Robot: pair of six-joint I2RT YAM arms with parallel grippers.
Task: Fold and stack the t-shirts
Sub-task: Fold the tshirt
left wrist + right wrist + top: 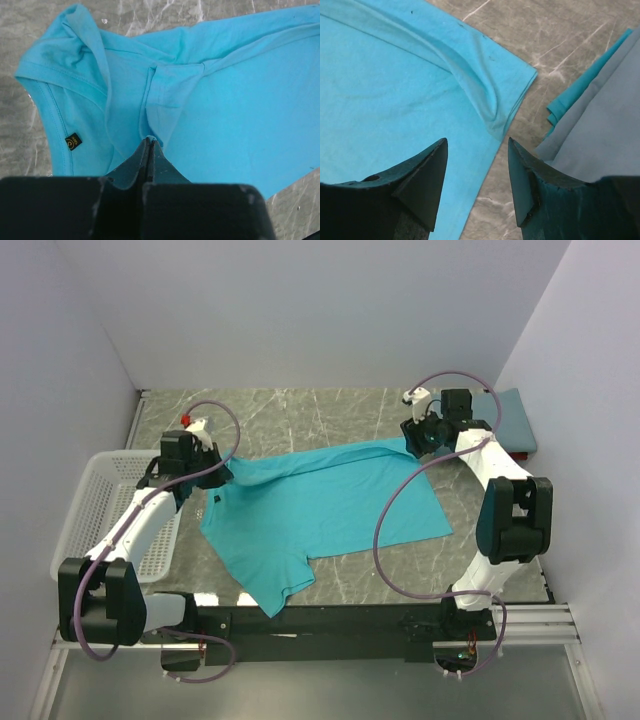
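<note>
The teal t-shirt (320, 510) lies spread out across the middle of the table, one sleeve toward the near edge. My left gripper (217, 472) is shut on a pinch of cloth at the shirt's left end; in the left wrist view the fingertips (149, 140) are closed on a small fold of the teal t-shirt (225, 100). My right gripper (416, 440) is open over the shirt's far right corner (515, 80), with its jaws (476, 141) apart and empty. The slate-blue t-shirt (510, 420) lies folded at the back right and also shows in the right wrist view (600, 130).
A white mesh basket (95, 510) stands at the left table edge beside the left arm. A teal cloth edge (570, 100) sticks out from under the slate-blue shirt. Grey walls close in the back and both sides.
</note>
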